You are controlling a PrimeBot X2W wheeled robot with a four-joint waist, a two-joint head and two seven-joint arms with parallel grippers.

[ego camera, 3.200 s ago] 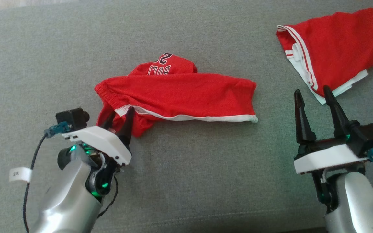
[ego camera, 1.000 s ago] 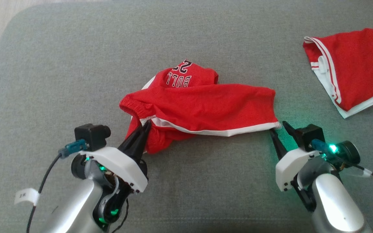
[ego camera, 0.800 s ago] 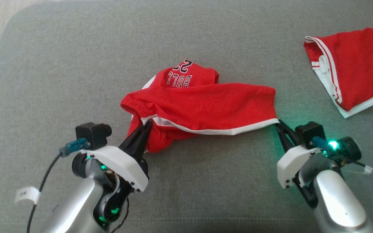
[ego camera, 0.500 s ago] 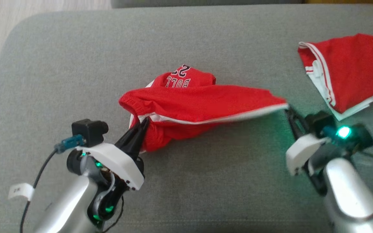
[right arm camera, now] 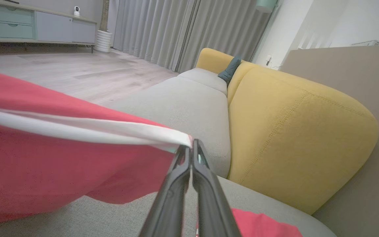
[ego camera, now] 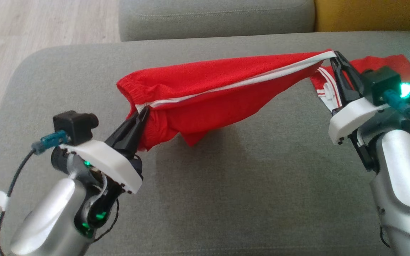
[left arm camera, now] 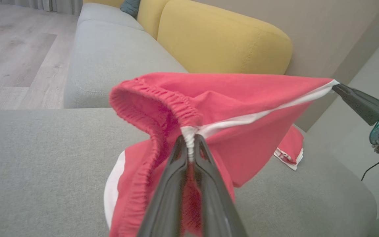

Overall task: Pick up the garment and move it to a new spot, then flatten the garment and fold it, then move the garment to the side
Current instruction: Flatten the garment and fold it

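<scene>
The red shorts (ego camera: 205,89) hang in the air above the grey sofa seat (ego camera: 244,199), stretched between the two tools. The left tool (ego camera: 143,111) is pinched tight on the cloth where the white stripe (ego camera: 247,81) meets the gathered waistband (ego camera: 128,93). In the left wrist view its two dark fingers (left arm camera: 171,184) press together with a bunched bit of white hem squeezed between the tips. The right tool (ego camera: 334,55) is clamped just as narrowly on the other end of the stripe, at the corner of the leg hem. In the right wrist view the white edge runs straight into its closed tips.

The right end sits further back than the left, so the stripe runs from the left-hand middle of the seat toward its far right corner. Below the stripe the loose red cloth sags in a pouch, ending in a pointed flap at its lowest part (its shadow lies just beside it on the seat). Whether that tip touches the seat I cannot tell. The waistband opening gapes toward the left edge of the seat.

A second red garment (ego camera: 392,63) with white trim lies near the far right corner of the seat, partly hidden behind the right tool. Beyond the far edge stands a yellow backrest (left arm camera: 222,42), and pale wooden floor (ego camera: 30,25) shows past the left edge.
</scene>
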